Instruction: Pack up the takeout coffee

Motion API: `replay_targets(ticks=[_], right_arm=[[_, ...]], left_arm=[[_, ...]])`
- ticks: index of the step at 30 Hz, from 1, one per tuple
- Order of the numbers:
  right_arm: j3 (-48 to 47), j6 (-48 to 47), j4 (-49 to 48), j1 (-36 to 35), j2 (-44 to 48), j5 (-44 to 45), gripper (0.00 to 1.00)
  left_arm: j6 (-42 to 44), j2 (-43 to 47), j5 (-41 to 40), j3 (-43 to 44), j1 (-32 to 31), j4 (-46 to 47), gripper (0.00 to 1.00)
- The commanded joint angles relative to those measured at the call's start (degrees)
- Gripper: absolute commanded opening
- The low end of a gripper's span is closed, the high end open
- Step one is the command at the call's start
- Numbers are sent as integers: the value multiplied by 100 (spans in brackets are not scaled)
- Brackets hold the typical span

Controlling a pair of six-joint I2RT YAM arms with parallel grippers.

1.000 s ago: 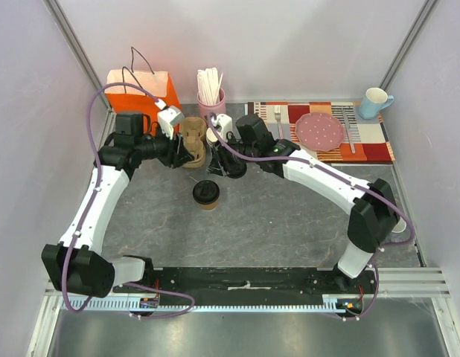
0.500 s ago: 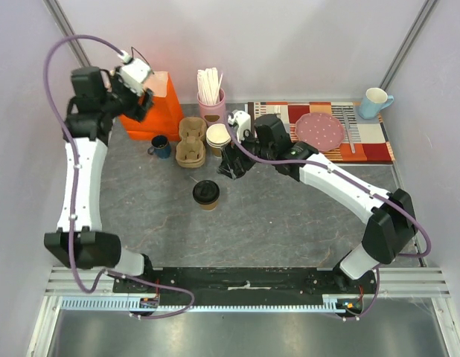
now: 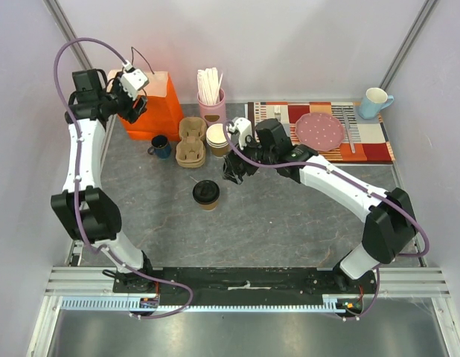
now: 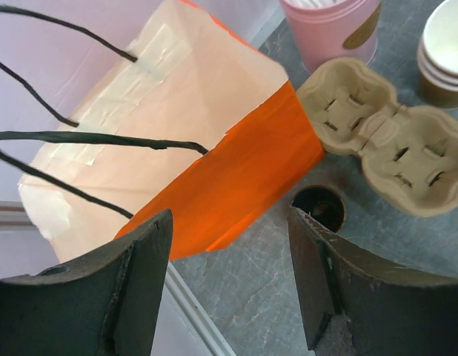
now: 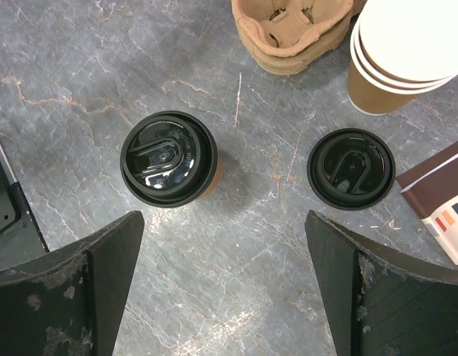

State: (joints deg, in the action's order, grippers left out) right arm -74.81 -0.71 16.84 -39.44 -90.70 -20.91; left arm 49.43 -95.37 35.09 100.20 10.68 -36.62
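The takeout coffee (image 3: 206,193), a brown paper cup with a black lid, stands upright on the grey table; the right wrist view shows it (image 5: 170,158) from above. My right gripper (image 3: 234,168) is open and empty, hovering just right of and behind the cup, its fingertips (image 5: 81,285) on either side of bare table (image 5: 225,297). My left gripper (image 3: 133,104) is open and empty, raised at the orange paper bag (image 3: 154,111). The left wrist view looks down on the bag (image 4: 214,170) and its black handles (image 4: 95,139). Its inside is hidden.
A loose black lid (image 5: 351,168) lies right of the coffee. A cardboard cup carrier (image 3: 191,141), stacked lidless cups (image 3: 217,137), a dark blue mug (image 3: 161,146) and a pink stirrer holder (image 3: 211,100) stand behind. A placemat with a pink plate (image 3: 319,130) and a light mug (image 3: 375,100) lie back right.
My left arm has swung from beside the cup carrier up and back left to the orange bag. My right gripper has shifted slightly right. The coffee has not moved.
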Motion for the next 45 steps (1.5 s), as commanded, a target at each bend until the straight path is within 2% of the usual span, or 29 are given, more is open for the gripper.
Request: replay_targets(ticks=[1, 7, 14, 17, 20, 23, 24, 27, 32, 35, 36, 38, 39, 45], right_arm=[[106, -166, -172, 50, -62, -203, 98], [36, 36, -251, 42, -299, -379, 98], [-87, 264, -269, 51, -572, -572, 98], [-87, 264, -269, 50, -616, -529, 98], [-104, 273, -269, 51, -669, -555, 98], [-166, 291, -260, 51, -739, -608, 98], [-201, 308, -260, 51, -765, -616, 98], [-236, 335, -260, 51, -757, -651, 98], [-184, 335, -269, 51, -651, -625, 98], [-131, 335, -252, 51, -625, -608, 98], [-131, 343, -251, 51, -616, -608, 98], [-131, 370, -251, 51, -616, -616, 98], [-139, 379, -251, 51, -607, -616, 98], [-96, 423, -251, 51, -537, -616, 98]], left_arm=[[593, -446, -28, 245, -13, 480, 70], [735, -754, -73, 412, -74, 832, 70], [753, -808, 112, 526, -75, 648, 70], [341, -720, 515, 711, -5, 368, 70], [-449, -632, 920, 825, 66, 532, 70], [-1582, -667, 737, 843, 75, 1085, 70], [-2203, -710, 545, 826, 84, 1513, 70], [-2831, -886, 429, 834, 57, 1973, 66], [-3290, -992, 279, 825, 13, 2308, 61], [-3378, -992, 174, 782, -48, 2475, 46], [-3483, -1001, 34, 773, -57, 2537, 31], [-3667, -1010, -55, 764, -74, 2695, 16], [-3738, -992, -142, 764, -66, 2748, 2], [-3924, -843, -459, 956, -66, 3178, 2]])
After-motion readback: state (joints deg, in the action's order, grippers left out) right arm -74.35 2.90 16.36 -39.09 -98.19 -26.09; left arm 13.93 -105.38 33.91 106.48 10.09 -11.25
